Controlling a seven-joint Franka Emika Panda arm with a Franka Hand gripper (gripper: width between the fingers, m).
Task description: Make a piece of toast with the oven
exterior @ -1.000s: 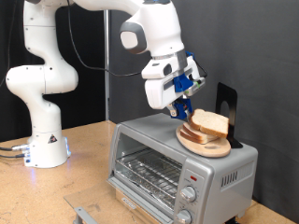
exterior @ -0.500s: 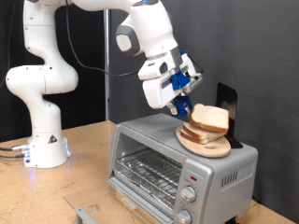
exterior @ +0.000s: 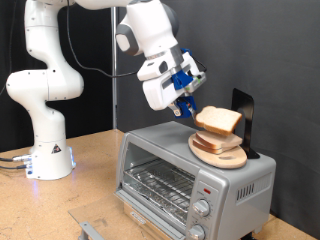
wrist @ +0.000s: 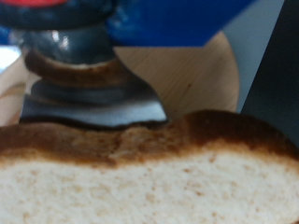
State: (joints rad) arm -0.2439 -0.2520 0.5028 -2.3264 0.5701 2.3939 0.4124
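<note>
We are seeing the gripper grasping a spatula that carries the piece of toast, holding it in the air just above the round wooden plate on top of the oven. Two more bread slices are lying on that plate, and the oven's glass door is hanging open.

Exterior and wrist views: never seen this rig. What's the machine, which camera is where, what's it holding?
A white robot arm is bolted to a wooden table. The exterior view comes from a camera off the arm; the wrist view comes from a camera on the hand, looking along the fingers. The gripper holds a spatula carrying a piece of toast lifted above a round wooden plate, where two more bread slices lie. The plate sits on a silver toaster oven, door open. Up close, the toast fills the wrist view.
</note>
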